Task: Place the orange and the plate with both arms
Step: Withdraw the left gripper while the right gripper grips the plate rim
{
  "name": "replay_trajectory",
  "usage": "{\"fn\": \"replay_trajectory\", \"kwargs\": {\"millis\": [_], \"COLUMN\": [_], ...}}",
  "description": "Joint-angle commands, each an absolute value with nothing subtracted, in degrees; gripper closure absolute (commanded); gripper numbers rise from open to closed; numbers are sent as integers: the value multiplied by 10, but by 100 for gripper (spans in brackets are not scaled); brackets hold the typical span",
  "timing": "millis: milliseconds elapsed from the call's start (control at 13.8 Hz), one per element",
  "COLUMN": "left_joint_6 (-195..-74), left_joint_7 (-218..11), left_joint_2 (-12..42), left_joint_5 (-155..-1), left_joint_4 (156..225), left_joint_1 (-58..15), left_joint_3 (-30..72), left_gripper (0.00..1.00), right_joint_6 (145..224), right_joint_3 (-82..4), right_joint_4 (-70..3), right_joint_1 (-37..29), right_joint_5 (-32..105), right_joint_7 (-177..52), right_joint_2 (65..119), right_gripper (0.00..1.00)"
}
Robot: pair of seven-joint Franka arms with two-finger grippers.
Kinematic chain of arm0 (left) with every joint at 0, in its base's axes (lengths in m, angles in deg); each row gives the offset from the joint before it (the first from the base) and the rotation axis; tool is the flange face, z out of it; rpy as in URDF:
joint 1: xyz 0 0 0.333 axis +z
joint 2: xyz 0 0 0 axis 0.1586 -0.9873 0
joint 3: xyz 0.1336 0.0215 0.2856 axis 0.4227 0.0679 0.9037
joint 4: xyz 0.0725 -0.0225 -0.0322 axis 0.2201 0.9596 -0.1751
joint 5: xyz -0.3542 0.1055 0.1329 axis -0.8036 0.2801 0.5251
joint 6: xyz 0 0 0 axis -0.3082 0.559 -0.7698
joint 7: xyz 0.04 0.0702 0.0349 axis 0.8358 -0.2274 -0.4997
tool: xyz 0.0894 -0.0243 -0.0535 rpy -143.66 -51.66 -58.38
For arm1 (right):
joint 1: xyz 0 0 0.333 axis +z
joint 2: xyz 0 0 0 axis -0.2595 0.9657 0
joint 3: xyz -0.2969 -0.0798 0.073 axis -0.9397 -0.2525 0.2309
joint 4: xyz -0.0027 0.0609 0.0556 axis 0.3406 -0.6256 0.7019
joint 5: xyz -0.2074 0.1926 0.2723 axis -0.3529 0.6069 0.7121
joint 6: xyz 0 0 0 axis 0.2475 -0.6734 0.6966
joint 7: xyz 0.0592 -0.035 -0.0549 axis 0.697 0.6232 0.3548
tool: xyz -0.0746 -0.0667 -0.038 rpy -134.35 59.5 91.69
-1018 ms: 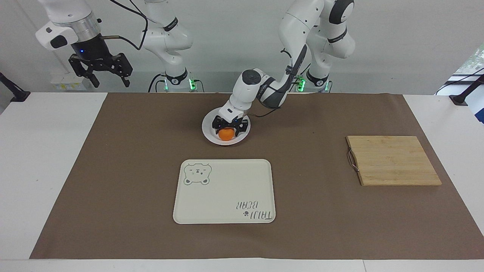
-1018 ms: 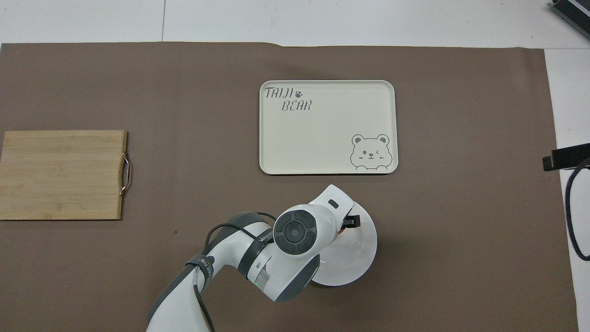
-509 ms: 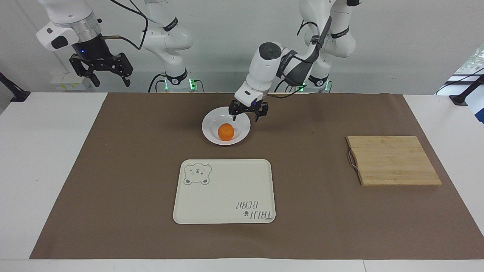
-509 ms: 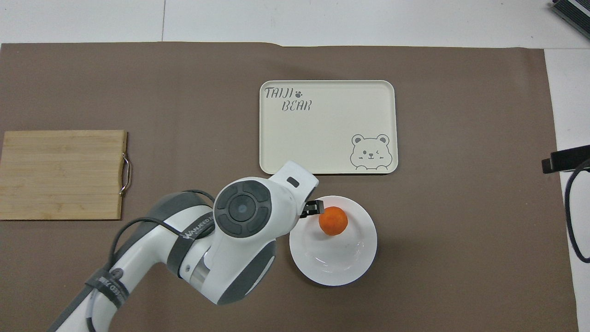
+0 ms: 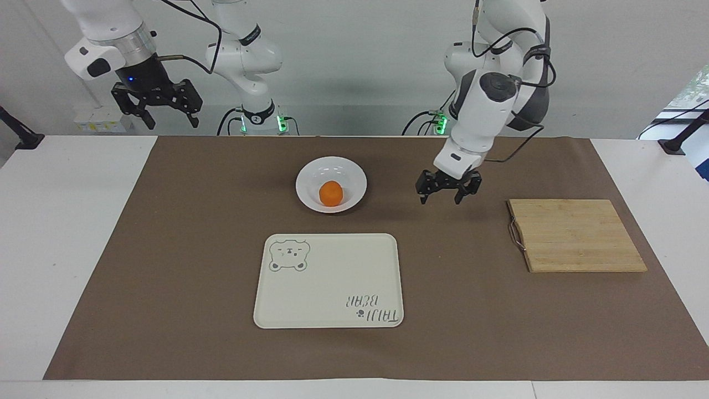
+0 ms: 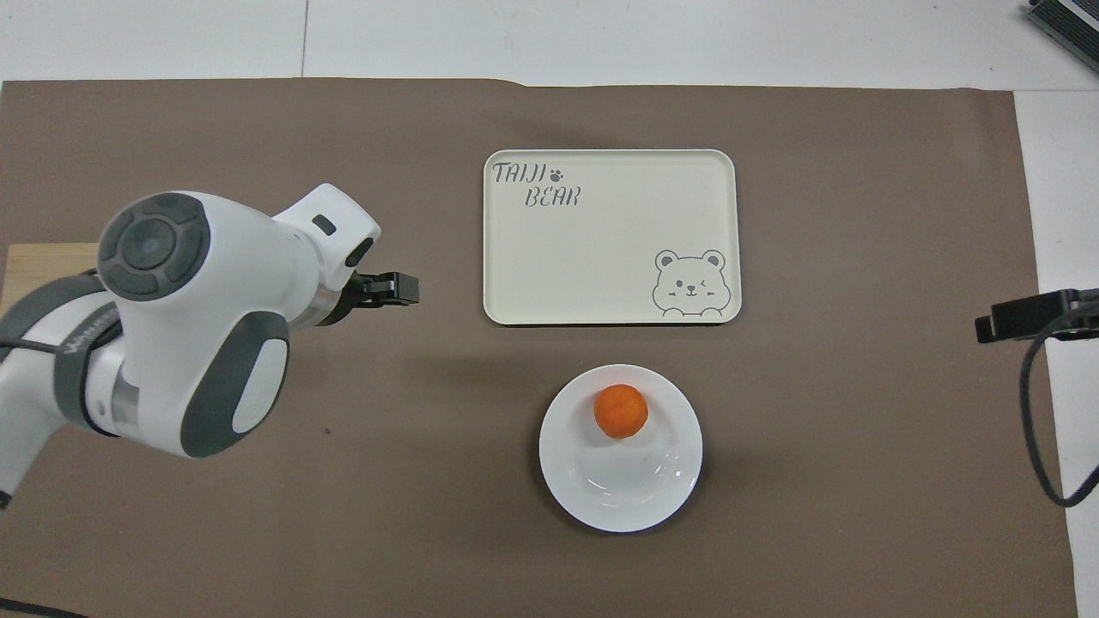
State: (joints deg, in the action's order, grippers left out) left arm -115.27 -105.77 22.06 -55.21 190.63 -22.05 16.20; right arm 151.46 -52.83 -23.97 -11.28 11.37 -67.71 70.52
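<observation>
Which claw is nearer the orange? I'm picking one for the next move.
Left. The left claw hangs open over the mat between plate and cutting board; the right claw waits open, raised off the mat's corner, farther from the orange.

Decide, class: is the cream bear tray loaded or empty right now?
Empty. Both views show only the printed bear and lettering on the tray; the orange sits on the white plate, nearer the robots.

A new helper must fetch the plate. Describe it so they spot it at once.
Start from the brown mat covering the table. On it, nearer to the robots than the cream bear tray, sits the plate. It is the only round white dish there, and the orange rests in it.
</observation>
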Motion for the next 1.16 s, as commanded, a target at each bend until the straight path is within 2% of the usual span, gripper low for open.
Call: {"fn": "replay_trajectory", "kwargs": {"millis": [0, 291, 436, 1091], "left_joint_6": [-1092, -977, -949, -942], "left_joint_7": [-992, -949, -924, -917], "left_joint_2": [227, 223, 224, 238], "left_joint_5": [-522, -500, -496, -503], "left_joint_4": [1858, 1750, 1720, 1740], "left_joint_1": [-178, -155, -142, -135], "left_joint_3": [153, 154, 154, 154], "left_gripper": [0, 0, 0, 0], "right_joint_6": [1584, 1689, 1744, 1877], "right_joint_3": [-527, -526, -526, -526], "right_joint_4": [-364, -480, -555, -708], "right_joint_1": [-117, -95, -95, -64], "right_joint_5": [178, 273, 345, 526], "right_joint_7": [-667, -628, -554, -397], "right_joint_2": [665, 672, 672, 688], "right_gripper": [0, 0, 0, 0]}}
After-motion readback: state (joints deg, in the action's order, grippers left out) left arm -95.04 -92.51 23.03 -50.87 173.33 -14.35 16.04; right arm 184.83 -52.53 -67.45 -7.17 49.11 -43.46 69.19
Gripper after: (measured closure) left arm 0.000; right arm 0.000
